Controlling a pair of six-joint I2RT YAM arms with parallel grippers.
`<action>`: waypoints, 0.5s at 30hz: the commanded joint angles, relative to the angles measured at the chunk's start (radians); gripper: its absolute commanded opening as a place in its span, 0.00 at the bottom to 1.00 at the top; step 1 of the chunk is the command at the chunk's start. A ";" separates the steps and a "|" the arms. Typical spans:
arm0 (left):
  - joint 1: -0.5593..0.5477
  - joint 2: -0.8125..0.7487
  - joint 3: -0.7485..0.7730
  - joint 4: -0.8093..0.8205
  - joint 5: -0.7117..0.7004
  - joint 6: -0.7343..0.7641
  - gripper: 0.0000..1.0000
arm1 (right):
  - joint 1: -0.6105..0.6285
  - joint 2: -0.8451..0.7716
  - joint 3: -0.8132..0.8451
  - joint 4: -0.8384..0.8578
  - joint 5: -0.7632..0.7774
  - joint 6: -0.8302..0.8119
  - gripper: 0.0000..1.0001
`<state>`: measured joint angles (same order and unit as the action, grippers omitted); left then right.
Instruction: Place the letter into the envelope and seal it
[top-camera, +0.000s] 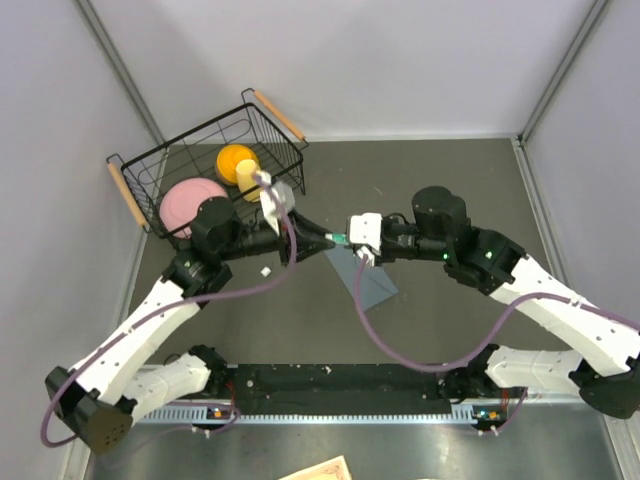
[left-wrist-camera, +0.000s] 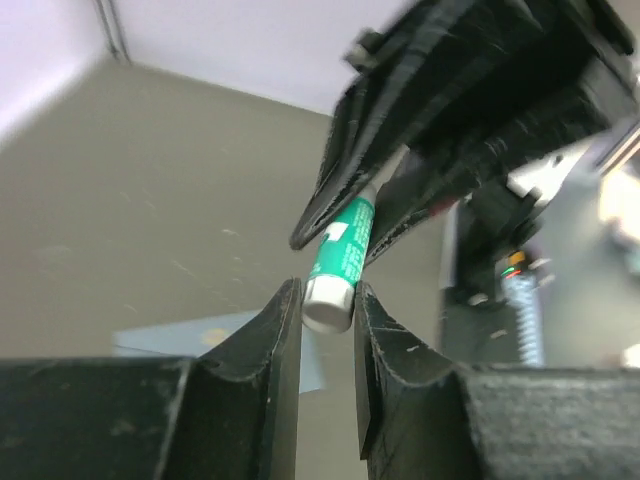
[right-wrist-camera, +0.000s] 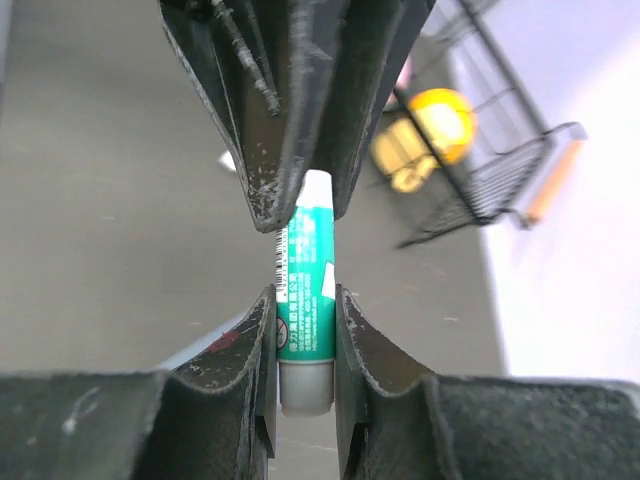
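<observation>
The letter (top-camera: 322, 470) — cut off by the bottom edge; envelope (top-camera: 368, 282) partly hidden.

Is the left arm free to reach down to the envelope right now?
Probably not yet. The left claw is shut on one end of the glue stick, and the right claw grips the other end. The envelope lies flat below them, so it looks reachable once the left claw lets go.

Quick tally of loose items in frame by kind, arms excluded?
Glue stick: 1
Envelope: 1
Wire basket: 1
Pink dish: 1
Yellow items: 2
Small white bit: 1
Cream sheet, cut off by the frame: 1
Total: 8
</observation>
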<state>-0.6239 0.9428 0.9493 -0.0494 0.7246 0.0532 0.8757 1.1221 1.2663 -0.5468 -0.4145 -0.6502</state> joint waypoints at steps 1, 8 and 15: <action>0.114 0.086 -0.010 0.274 -0.048 -0.904 0.00 | 0.084 -0.071 -0.125 0.347 0.278 -0.270 0.00; 0.148 0.113 0.003 0.345 -0.015 -1.011 0.37 | 0.135 -0.107 -0.202 0.397 0.358 -0.324 0.00; 0.332 -0.024 0.028 0.236 0.134 -0.491 0.92 | -0.035 -0.056 -0.030 0.087 0.011 0.059 0.00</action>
<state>-0.3771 1.0267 0.9340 0.1879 0.7834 -0.7662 0.9348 1.0489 1.0981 -0.3199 -0.1612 -0.8391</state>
